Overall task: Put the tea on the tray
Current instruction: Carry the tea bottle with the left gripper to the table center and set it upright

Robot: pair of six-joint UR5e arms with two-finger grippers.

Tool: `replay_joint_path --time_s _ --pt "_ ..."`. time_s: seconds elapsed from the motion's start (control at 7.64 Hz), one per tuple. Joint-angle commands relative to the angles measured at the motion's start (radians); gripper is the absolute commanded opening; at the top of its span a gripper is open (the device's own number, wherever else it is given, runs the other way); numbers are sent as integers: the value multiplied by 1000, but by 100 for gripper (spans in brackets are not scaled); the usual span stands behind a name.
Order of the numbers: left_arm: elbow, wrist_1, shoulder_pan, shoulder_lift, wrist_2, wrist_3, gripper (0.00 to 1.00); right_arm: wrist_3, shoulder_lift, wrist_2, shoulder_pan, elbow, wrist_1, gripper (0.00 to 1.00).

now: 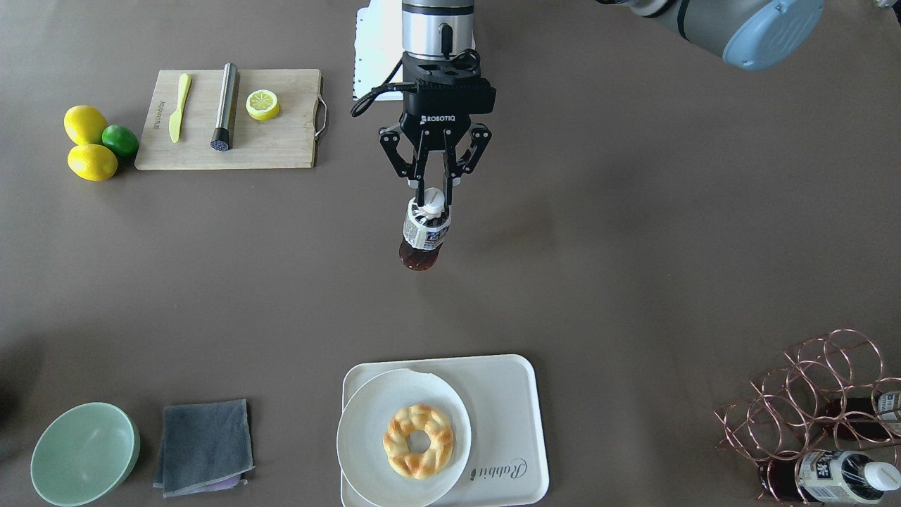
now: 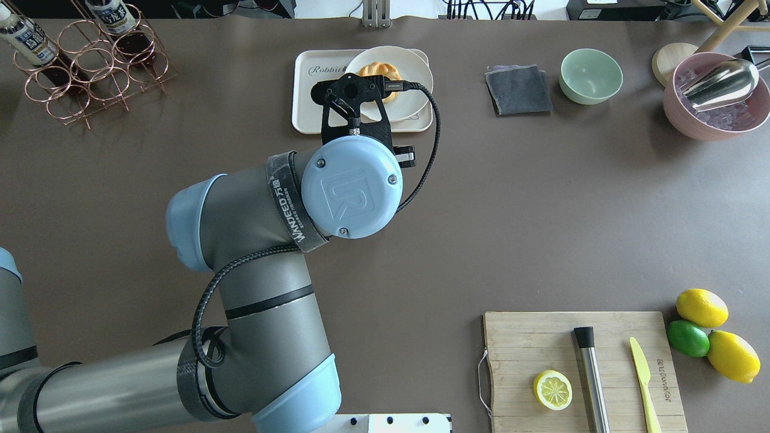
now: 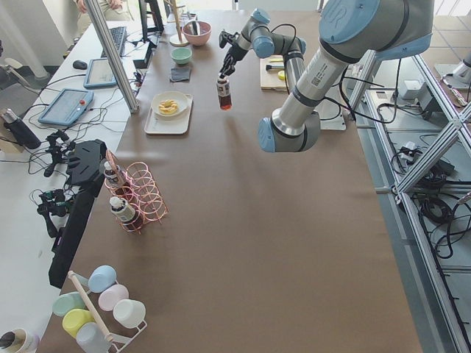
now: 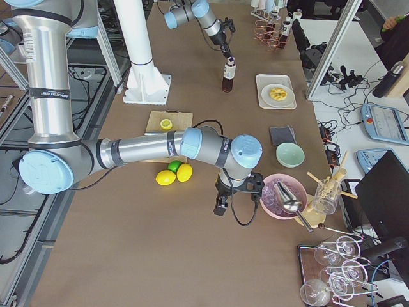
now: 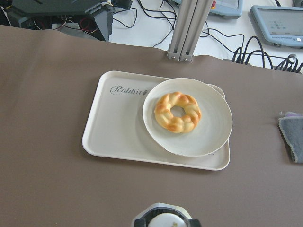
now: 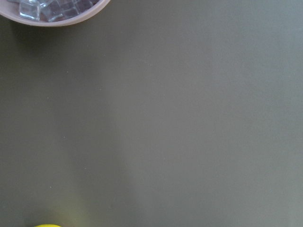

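My left gripper (image 1: 435,201) is shut on the white cap of the tea (image 1: 424,236), a small clear bottle of red-brown liquid. It holds the bottle upright above the brown table, mid-table and short of the tray (image 1: 503,408). The bottle also shows in the exterior left view (image 3: 224,94). The cream tray (image 5: 118,127) carries a round white plate (image 5: 213,137) with a ring-shaped bread (image 5: 178,112); its "Rabbit" side is bare. In the left wrist view the cap (image 5: 165,221) sits at the bottom edge. My right gripper (image 4: 220,206) is near the pink bowl; it is open.
A copper wire rack (image 1: 823,408) with more bottles stands at one table end. There is a cutting board (image 1: 232,120) with knife, metal rod and half lemon, with lemons and a lime (image 1: 120,139) beside it. A green bowl (image 1: 84,454), grey cloth (image 1: 204,445) and pink ice bowl (image 2: 716,96) are also here.
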Motion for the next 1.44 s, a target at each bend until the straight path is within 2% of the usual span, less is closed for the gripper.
replay_joint_path --time_s 0.0,0.26,0.52,0.65,1.18,1.31 --pt "0 12 39 5 50 -2 0 0 1 0 0 0 1 100" --pt "-1 6 61 28 90 -4 0 0 3 0 0 0 1 100" --pt "-21 5 61 30 90 -7 0 0 8 0 0 0 1 100" --pt "-23 5 61 33 90 -5 97 0 9 0 0 0 1 100" --pt "-42 3 61 48 90 -10 98 4 21 5 0 14 -1 100" --pt "-74 5 61 48 84 -7 98 3 23 50 0 25 1 100"
